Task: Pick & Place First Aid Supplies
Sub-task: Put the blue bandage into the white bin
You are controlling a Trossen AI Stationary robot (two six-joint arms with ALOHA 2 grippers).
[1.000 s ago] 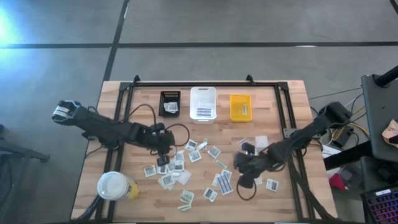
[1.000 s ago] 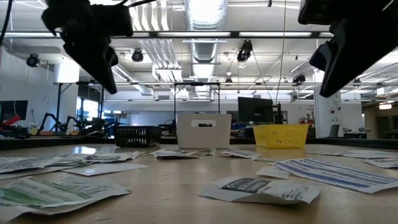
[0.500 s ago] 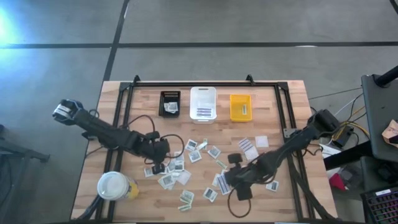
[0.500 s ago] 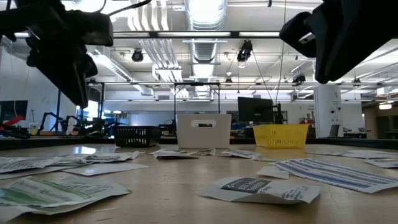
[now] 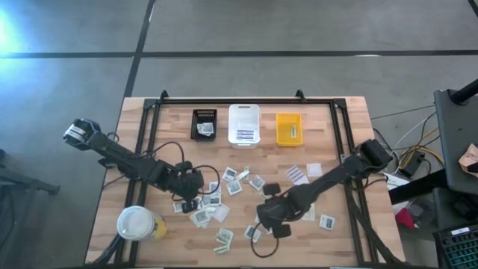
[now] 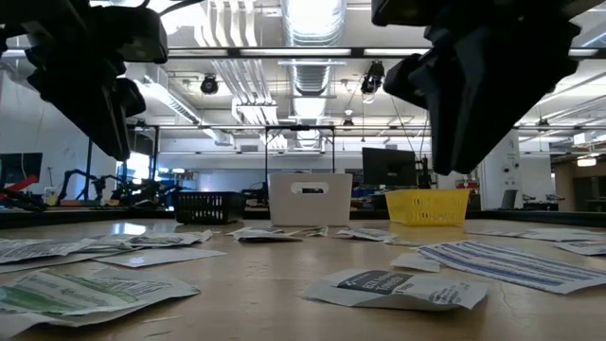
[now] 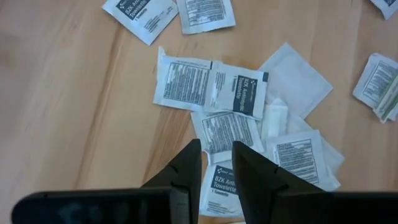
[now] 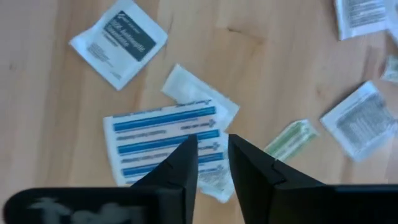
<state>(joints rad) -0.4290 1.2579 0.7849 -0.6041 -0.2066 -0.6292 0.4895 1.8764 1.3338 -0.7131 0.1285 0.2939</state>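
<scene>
- Wooden table (image 5: 142,127); paper packets (image 5: 224,196) scattered on the near side of the white bin (image 5: 244,123).
- Left gripper (image 7: 216,163) over overlapped white packets, fingers slightly apart, holding nothing.
- Right gripper (image 8: 211,155) above blue-striped packet (image 8: 163,142), narrow gap, nothing held.
- Workshop room beyond.

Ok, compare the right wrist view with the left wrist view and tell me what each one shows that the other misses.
Only the right wrist view shows the blue-striped packets, a pale yellow-green strip beside them, and the right pincer open above them, holding nothing. Only the left wrist view shows an overlapping heap of white square packets with dark printed patches, the left pincer open over it. Both share the bare wooden table and scattered white square packets; neither shows the bins.
</scene>
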